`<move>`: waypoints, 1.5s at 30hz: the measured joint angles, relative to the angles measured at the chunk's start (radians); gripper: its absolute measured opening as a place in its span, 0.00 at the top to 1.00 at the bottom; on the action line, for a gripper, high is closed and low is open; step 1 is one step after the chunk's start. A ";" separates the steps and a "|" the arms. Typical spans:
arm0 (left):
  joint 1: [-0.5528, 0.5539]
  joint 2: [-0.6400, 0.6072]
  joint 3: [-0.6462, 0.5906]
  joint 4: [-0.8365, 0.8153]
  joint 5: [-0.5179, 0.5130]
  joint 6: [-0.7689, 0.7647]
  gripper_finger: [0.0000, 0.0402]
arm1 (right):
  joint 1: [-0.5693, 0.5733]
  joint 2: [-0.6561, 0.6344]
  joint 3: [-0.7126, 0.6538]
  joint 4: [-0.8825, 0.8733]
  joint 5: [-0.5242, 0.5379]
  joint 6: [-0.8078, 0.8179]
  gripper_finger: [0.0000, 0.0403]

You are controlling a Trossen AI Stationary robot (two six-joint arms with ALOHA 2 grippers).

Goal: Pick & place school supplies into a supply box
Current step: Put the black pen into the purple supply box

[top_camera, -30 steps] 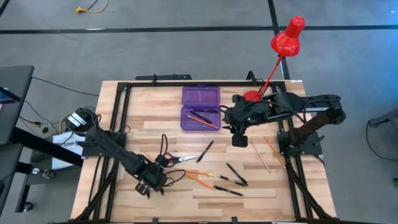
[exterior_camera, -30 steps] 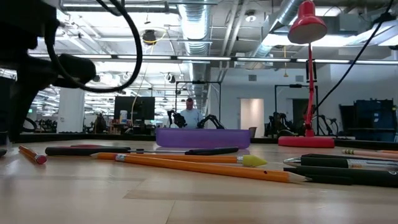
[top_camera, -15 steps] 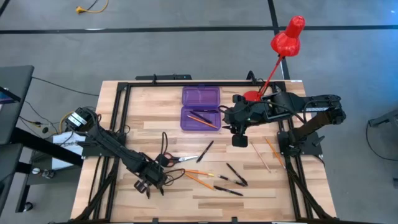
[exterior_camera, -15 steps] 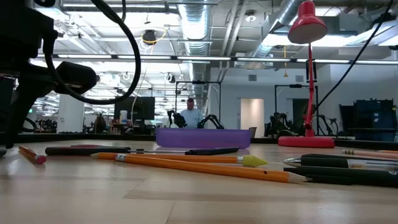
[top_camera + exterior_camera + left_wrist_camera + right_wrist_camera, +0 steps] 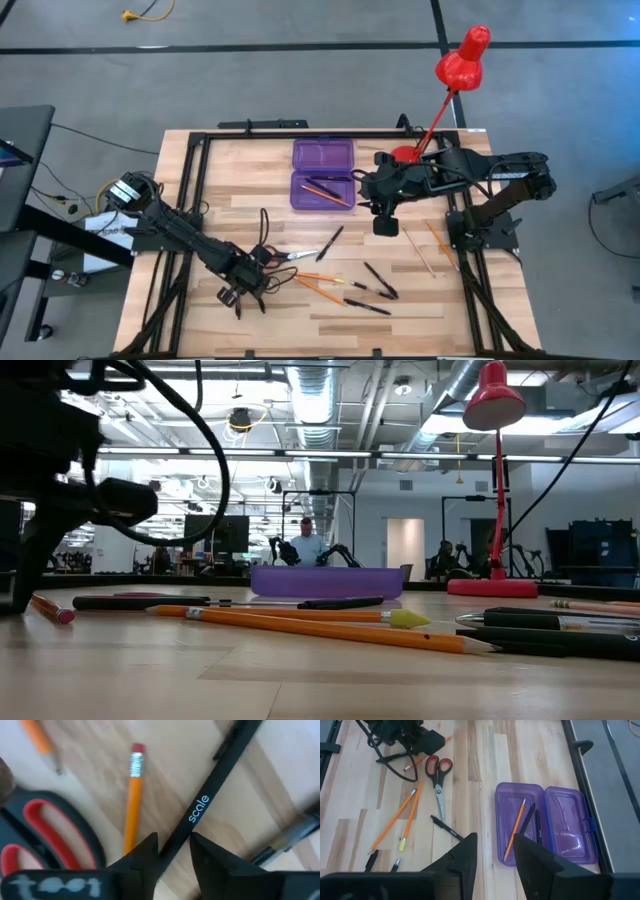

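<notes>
My left gripper (image 5: pixel 241 293) stands low over the table's near left, fingers pointing down, beside the red-handled scissors (image 5: pixel 288 256). In the left wrist view its fingers (image 5: pixel 173 844) straddle a black pen, printed "scale", with only a narrow gap. An orange pencil (image 5: pixel 132 800) lies next to it. More pencils (image 5: pixel 322 283) and black pens (image 5: pixel 380 281) lie near the middle. The open purple supply box (image 5: pixel 322 173) holds a pencil and pens. My right gripper (image 5: pixel 385 224) hangs open, high beside the box. My left gripper has the black pen (image 5: pixel 186 822) between its two fingers, which come from above and lie across the pen. The pen rests flat on the table. Whether the fingers touch it I cannot tell.
A red desk lamp stands with its base (image 5: pixel 405 155) at the far right and its head (image 5: pixel 462 58) beyond the table. Two pencils (image 5: pixel 430 246) lie at the right. Black frame rails (image 5: pixel 190 200) run along the table's sides. A person (image 5: pixel 305 546) sits far behind.
My left gripper has sunk a little toward the table beside the scissors. The supplies lie where they were.
</notes>
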 joint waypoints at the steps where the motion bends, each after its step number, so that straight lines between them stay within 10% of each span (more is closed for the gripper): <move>1: 0.007 0.000 0.000 0.000 0.000 -0.014 0.79 | 0.000 0.000 0.000 0.000 0.000 0.000 0.70; 7: 0.032 0.002 0.001 0.010 0.007 -0.059 0.97 | 0.000 0.000 0.000 0.000 0.000 0.006 0.70; 16: 0.047 0.090 0.022 0.022 0.085 -0.174 0.94 | 0.000 0.000 0.001 -0.039 0.000 0.025 0.70; 45: 0.350 -0.212 0.007 0.180 -0.180 -0.267 0.99 | 0.010 0.000 0.001 -0.164 0.026 0.104 0.70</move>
